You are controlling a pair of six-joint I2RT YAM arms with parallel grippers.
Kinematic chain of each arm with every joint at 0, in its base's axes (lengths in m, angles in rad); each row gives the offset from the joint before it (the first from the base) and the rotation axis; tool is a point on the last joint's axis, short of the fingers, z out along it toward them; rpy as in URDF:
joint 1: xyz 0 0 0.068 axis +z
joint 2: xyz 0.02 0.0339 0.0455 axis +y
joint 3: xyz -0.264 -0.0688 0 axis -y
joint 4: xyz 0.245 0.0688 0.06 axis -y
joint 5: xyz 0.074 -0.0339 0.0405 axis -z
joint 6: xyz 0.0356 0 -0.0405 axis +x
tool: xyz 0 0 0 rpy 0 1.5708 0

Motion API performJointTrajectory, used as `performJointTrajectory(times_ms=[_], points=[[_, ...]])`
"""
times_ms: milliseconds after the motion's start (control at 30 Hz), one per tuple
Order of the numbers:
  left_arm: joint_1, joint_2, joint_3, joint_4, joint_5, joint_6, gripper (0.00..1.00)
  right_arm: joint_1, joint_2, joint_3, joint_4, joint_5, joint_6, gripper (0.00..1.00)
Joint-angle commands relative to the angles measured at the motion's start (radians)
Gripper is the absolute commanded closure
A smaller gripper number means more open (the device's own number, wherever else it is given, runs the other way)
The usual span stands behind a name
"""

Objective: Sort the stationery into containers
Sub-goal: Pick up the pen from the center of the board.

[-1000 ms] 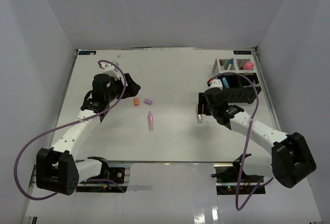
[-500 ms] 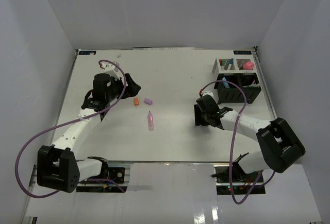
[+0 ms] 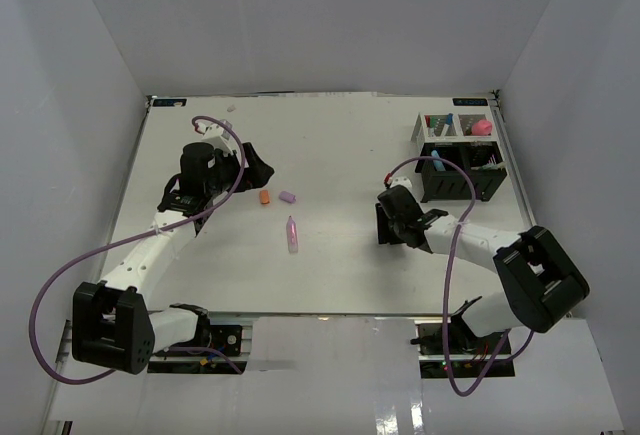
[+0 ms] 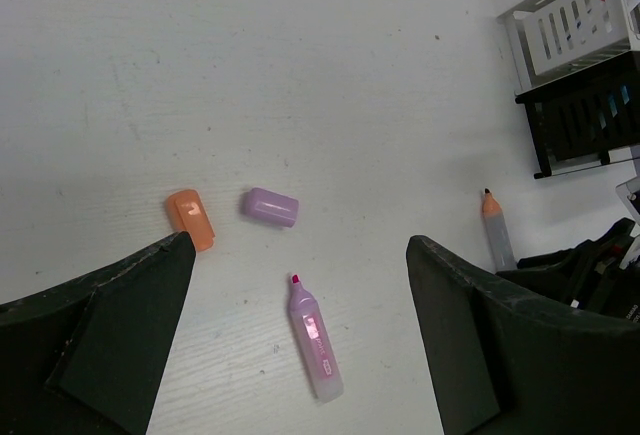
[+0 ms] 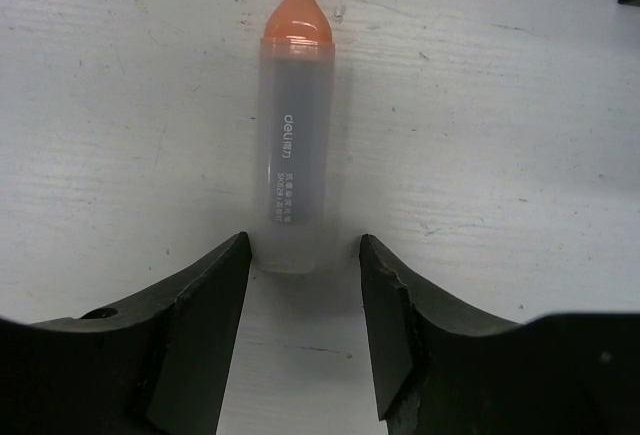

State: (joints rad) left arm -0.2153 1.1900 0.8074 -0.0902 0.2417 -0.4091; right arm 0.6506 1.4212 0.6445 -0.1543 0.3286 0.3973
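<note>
Left gripper (image 4: 300, 250): wide open, empty, above orange cap (image 4: 190, 219), purple cap (image 4: 270, 206) and uncapped purple marker (image 4: 315, 340), centre-left of the top view. Right of centre, right gripper (image 5: 305, 255): half-open, jaws straddling the tail of the orange marker (image 5: 293, 125), slight gaps, no pinch yet. Barrel looks light, stiff and slick, so it could roll or squirt out; safer to grip mid-barrel. Containers (image 3: 460, 170) upper right.

Bright, even light from overhead fills the white enclosure. The bench (image 3: 330, 145) looks pale and nearly shadowless, with only soft, short shadows hugging whatever lies on it. A glossy strip (image 3: 330, 355) along its near edge throws back glare. Close up, the orange marker (image 5: 295, 145) is sharp and its print legible, while the right gripper (image 5: 305, 255) is dark and loses detail.
</note>
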Motion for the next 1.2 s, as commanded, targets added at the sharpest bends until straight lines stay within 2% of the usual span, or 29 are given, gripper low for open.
performJointTrajectory(times_ms=[0,300,433,667,800,833,900,1000,1167], points=[[0.007,-0.003,0.036,0.004,0.016,-0.008,0.02,0.014,0.045,0.0,0.006,-0.005,0.018,0.46],[0.01,-0.001,0.036,0.004,0.022,-0.011,0.02,0.038,0.074,0.027,-0.013,0.024,0.028,0.54],[0.011,-0.003,0.036,0.006,0.024,-0.013,0.02,0.046,0.085,0.026,-0.022,0.033,0.032,0.62],[0.011,-0.003,0.033,0.01,0.037,-0.02,0.02,0.06,0.048,0.023,-0.045,0.049,0.041,0.68],[0.011,0.0,0.033,0.012,0.048,-0.025,0.02,0.067,0.039,0.024,-0.051,0.062,0.048,0.78],[0.01,0.002,0.033,0.012,0.054,-0.027,0.02,0.073,0.032,0.024,-0.05,0.064,0.048,0.84],[0.011,0.002,0.033,0.015,0.083,-0.04,0.02,0.084,0.016,0.027,-0.042,0.07,0.049,0.86],[0.01,0.005,0.036,0.027,0.129,-0.066,0.02,0.125,-0.042,0.012,0.01,0.095,0.048,0.92],[-0.001,-0.042,-0.02,0.096,0.202,-0.192,0.02,0.254,-0.159,0.017,0.12,0.202,0.046,0.92]])
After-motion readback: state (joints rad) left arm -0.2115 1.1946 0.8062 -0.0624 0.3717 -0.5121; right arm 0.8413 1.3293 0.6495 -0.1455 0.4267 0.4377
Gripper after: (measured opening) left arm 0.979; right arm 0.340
